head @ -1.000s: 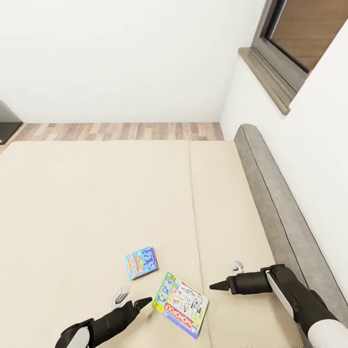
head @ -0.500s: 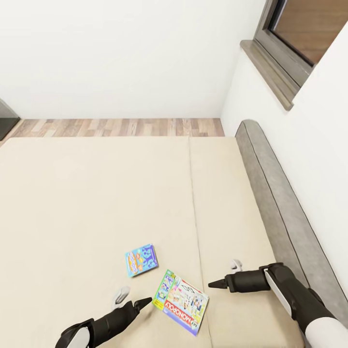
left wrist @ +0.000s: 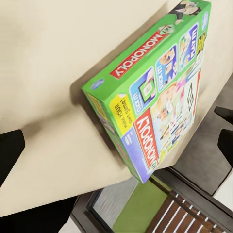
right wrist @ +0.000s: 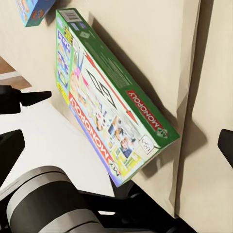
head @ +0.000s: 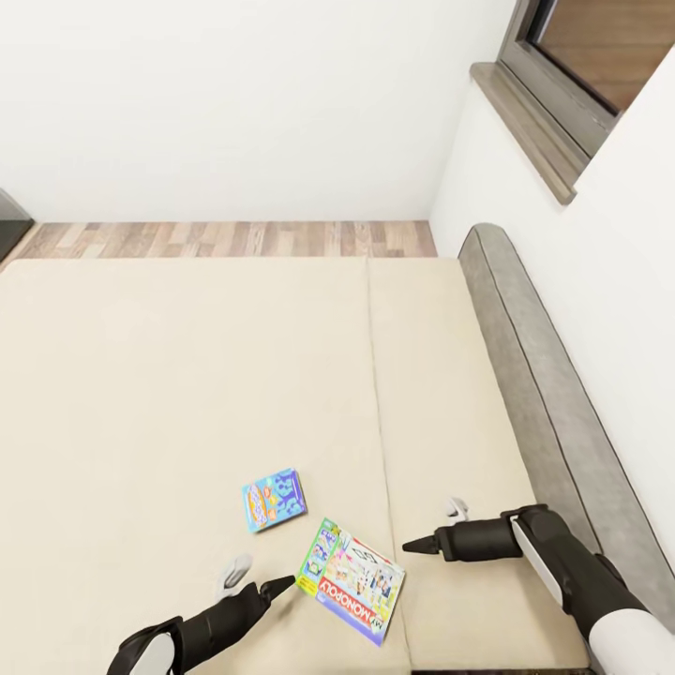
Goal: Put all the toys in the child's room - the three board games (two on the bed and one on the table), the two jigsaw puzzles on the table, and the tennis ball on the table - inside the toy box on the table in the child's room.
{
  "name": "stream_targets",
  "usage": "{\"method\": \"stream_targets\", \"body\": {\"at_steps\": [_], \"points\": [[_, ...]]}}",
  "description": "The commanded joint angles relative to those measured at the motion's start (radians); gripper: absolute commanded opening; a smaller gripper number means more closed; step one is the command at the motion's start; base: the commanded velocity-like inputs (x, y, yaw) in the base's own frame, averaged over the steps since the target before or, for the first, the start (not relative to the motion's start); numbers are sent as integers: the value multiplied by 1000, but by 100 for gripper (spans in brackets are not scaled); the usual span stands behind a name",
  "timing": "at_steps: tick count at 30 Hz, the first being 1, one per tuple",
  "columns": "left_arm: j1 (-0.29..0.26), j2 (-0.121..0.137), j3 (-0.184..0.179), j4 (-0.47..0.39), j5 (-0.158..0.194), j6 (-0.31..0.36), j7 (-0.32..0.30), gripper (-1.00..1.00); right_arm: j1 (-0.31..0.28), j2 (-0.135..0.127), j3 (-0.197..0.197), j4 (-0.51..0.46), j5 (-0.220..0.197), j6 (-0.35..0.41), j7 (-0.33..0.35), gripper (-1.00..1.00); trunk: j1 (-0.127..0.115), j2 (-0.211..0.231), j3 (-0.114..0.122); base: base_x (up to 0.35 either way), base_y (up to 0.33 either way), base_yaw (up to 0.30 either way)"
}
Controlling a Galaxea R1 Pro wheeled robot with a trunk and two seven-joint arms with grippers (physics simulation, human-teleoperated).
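Left gripper (head: 251, 582): fingers spread, empty, just beside Monopoly box (head: 352, 580). Right gripper (head: 434, 527): fingers spread, empty, near the box's other side. Monopoly box: flat on bed (head: 169, 375), near edge. Blue game box (head: 275, 500): flat, just beyond it.
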Motion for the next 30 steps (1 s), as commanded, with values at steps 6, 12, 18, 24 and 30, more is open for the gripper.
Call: {"method": "stream_targets", "body": {"at_steps": [6, 12, 18, 24, 30], "points": [[-5, 1, -1, 0, 6, 4, 0, 100, -4, 1, 3, 0, -11, 12, -4, 100, 0, 0, -10, 0, 0, 0], [-13, 2, -1, -1, 7, 5, -10, 100, -6, 2, 3, 0, -11, 13, -5, 100, 0, 0, -20, 0, 0, 0], [-25, 4, -1, -1, 7, 6, -47, 100, -13, 2, 3, 0, -12, 14, -5, 100, 0, 0, -30, 0, 0, 0], [-31, 5, -1, -1, 6, 6, -74, 100, -16, 3, 3, 0, -13, 14, -6, 100, 0, 0, -40, 0, 0, 0], [-39, 7, 0, -1, 5, 6, -92, 100, -19, 3, 3, 0, -13, 15, -6, 100, 0, 0, -49, 0, 0, 0]]}}
